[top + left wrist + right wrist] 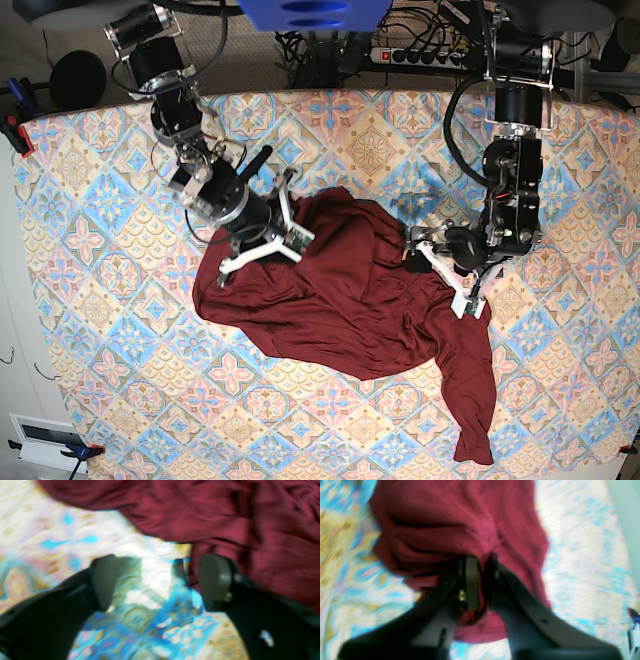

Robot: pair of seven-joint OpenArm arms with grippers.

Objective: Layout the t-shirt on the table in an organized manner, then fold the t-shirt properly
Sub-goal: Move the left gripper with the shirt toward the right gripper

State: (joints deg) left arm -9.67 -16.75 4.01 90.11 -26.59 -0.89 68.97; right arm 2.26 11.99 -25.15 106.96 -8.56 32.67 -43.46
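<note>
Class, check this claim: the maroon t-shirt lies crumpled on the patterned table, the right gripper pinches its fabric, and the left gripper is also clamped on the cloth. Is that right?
Not quite. The left gripper is open with only the table between its jaws, as the left wrist view shows. The t-shirt is crumpled and the right gripper does pinch it.

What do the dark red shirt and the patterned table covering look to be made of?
The dark maroon-red t-shirt looks like soft, thin knit fabric with a matte finish: it bunches into deep folds and shows fine ribbing in the left wrist view. The table's pastel diamond-tile covering looks like printed cloth, matte and flat; whether it is woven or coated, the blurred close views cannot settle.
</note>
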